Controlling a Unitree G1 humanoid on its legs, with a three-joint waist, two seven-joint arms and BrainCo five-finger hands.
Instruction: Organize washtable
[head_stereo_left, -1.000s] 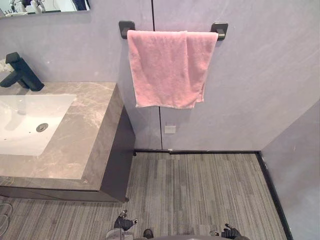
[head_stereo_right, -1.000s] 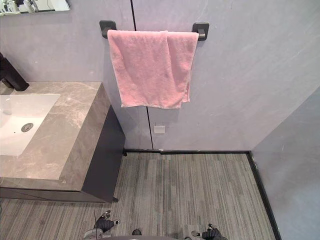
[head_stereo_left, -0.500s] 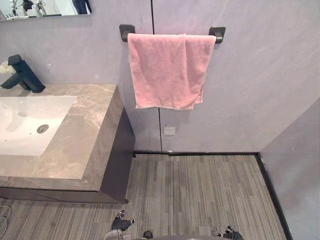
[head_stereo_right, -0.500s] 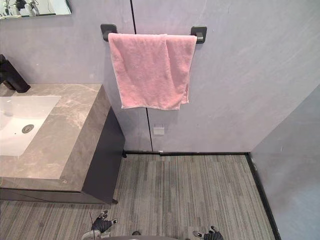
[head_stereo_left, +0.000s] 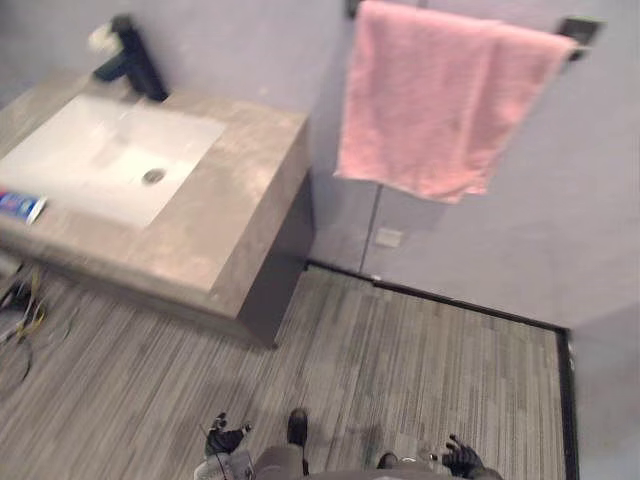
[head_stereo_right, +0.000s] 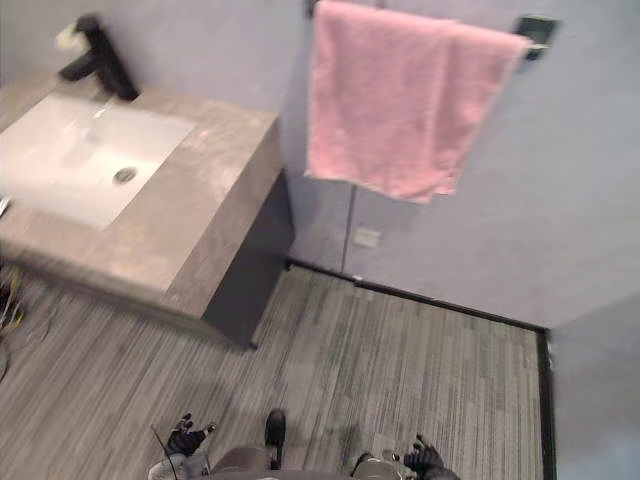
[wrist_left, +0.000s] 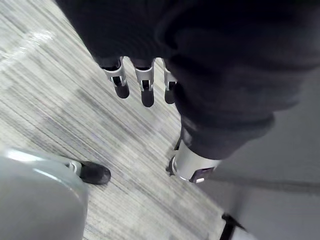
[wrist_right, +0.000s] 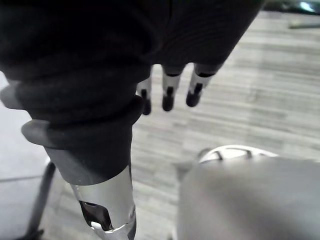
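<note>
Though mottled brown, the washtable (head_stereo_left: 238, 205) holds a white basin (head_stereo_left: 90, 150).

Blue tube (head_stereo_left: 18, 206) on stone washtable (head_stereo_left: 235, 200)

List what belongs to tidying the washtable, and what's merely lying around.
Job:
- washtable
- white sink
- black faucet
- blue-and-white tube on the counter by the sink

Just around:
- pink towel on its wall bar
- wall plate
- striped floor

Towel (head_stereo_left: 440, 100) on rail (head_stereo_left: 578, 30), right of washtable (head_stereo_left: 235, 215)
</note>
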